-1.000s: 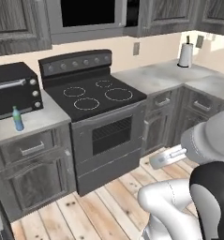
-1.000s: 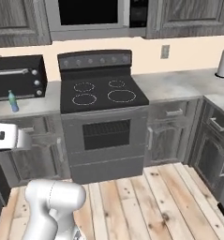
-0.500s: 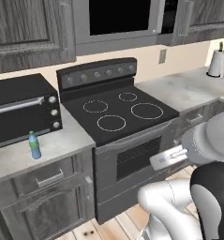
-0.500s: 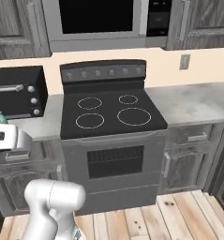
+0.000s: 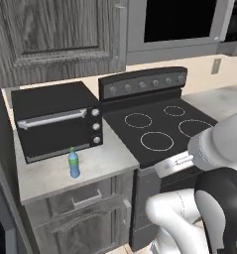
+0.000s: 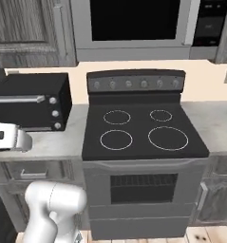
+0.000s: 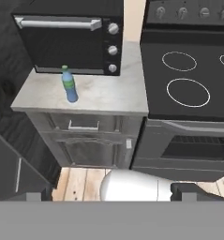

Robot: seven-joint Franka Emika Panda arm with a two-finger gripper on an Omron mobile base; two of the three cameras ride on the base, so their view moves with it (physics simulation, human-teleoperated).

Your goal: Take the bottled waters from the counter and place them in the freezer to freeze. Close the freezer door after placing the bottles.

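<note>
One bottled water (image 5: pixel 74 163), translucent blue with a green cap, stands upright on the pale counter (image 5: pixel 45 176) just in front of the black toaster oven. The hand view has the same bottle (image 7: pixel 69 85) near the counter's (image 7: pixel 108 96) front edge. My gripper (image 7: pixel 111 196) is open and holds nothing, its two dark fingertips (image 7: pixel 197 190) set wide apart. It hangs in front of the stove, well to the right of the bottle and apart from it. I cannot make out the freezer or the freezer door.
A black toaster oven (image 5: pixel 55 121) fills the back of the counter. The black glass stovetop (image 6: pixel 143 130) adjoins it on the right, with more counter (image 6: pixel 214 123) beyond. Drawers (image 7: pixel 83 124) sit below the bottle. A dark tall panel (image 7: pixel 5 70) borders the counter's left end.
The whole picture has shifted and grown: the base has driven closer and leftward toward the counter with the toaster oven. The bottle has stayed put and the gripper has stayed open.
</note>
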